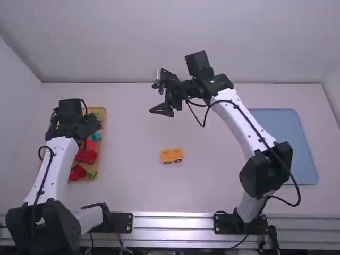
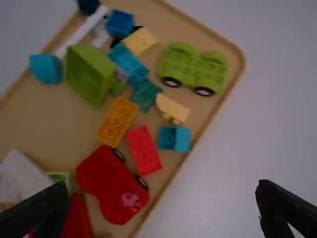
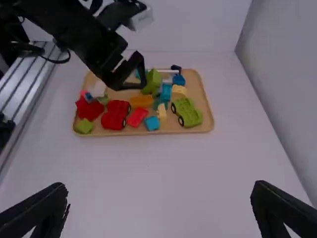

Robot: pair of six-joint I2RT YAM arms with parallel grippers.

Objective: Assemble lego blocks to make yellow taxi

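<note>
"Starting with the yellow car base (image 1: 171,155), where was it?"

"Wheels down on the table (image 1: 133,186), well right of the tray (image 2: 29,119). My right gripper (image 3: 159,185) also hung right of the tray, fingers apart and empty."

"And your left gripper (image 2: 162,185)?"

"Over the tray, its fingers apart, nothing between them. I judged the step in hand was picking the taxi's next piece."

"What did the next move call for?"

"Probably squaring up on the orange brick (image 2: 117,121) inside the tray, descending, and closing without nudging the tray's red brick (image 2: 144,150)."
</note>
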